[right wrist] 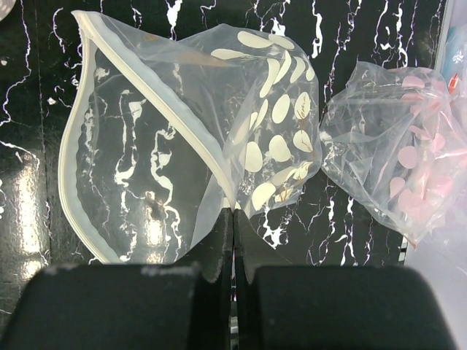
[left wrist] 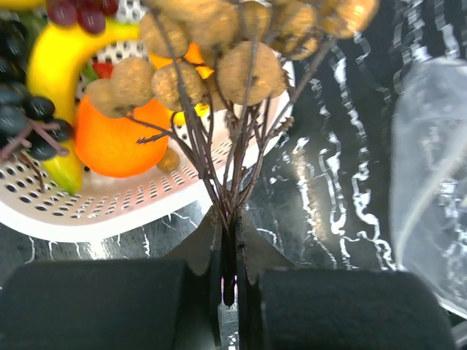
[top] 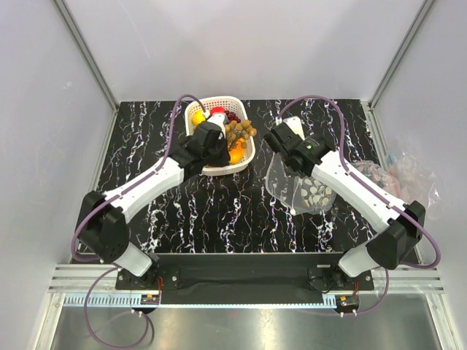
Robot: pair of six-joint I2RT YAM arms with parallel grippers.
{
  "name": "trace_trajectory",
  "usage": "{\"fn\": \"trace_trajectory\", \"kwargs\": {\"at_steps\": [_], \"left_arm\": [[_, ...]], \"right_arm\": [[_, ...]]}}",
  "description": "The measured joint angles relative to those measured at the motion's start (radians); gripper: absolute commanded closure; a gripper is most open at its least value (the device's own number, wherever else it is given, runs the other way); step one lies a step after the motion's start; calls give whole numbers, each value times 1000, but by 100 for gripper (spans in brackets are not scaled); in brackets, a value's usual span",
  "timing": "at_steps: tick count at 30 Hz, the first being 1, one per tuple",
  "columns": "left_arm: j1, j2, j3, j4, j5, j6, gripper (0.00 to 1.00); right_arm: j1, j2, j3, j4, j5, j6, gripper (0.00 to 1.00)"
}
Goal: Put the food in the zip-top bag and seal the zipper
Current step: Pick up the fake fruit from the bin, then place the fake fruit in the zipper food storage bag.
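Observation:
A bunch of tan grapes (left wrist: 248, 69) hangs by its brown stems over the right rim of the white basket (left wrist: 109, 219). My left gripper (left wrist: 228, 226) is shut on those stems. In the basket lie an orange (left wrist: 113, 142), a yellow banana (left wrist: 51, 80) and dark purple grapes (left wrist: 22, 109). The top view shows the tan grapes (top: 239, 130) beside my left gripper (top: 222, 142), with a lemon (top: 198, 117) and a strawberry (top: 217, 111) at the basket's far end. My right gripper (right wrist: 233, 219) is shut on the rim of the clear zip-top bag (right wrist: 146, 146), whose mouth gapes open.
A second clear bag with pink spots (right wrist: 394, 153) lies to the right of the zip-top bag, near the table's right edge (top: 408, 171). The basket (top: 191, 109) stands at the back centre. Grey walls enclose the black marbled table.

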Motion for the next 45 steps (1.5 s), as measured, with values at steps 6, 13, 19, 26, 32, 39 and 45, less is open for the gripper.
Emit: {"fn": "trace_trajectory", "kwargs": {"at_steps": [6, 13, 19, 26, 32, 39, 45], "left_arm": [[1, -116, -6, 0, 56, 19, 100], [1, -270, -68, 37, 218, 20, 100], [1, -315, -181, 162, 403, -60, 100], [1, -320, -241, 296, 542, -167, 100], [0, -323, -296, 426, 601, -254, 100], [-53, -323, -273, 336, 568, -212, 100], [-94, -333, -301, 395, 560, -242, 100]], "right_arm": [[-15, 0, -2, 13, -15, -13, 100], [-18, 0, -2, 26, -17, -23, 100], [-18, -3, -2, 42, -25, -23, 100], [-19, -38, -2, 53, -47, -18, 100], [-21, -73, -4, 58, -63, -12, 100], [-34, -99, -11, 63, -61, -10, 100], [-51, -100, -19, 70, -61, -6, 100]]}}
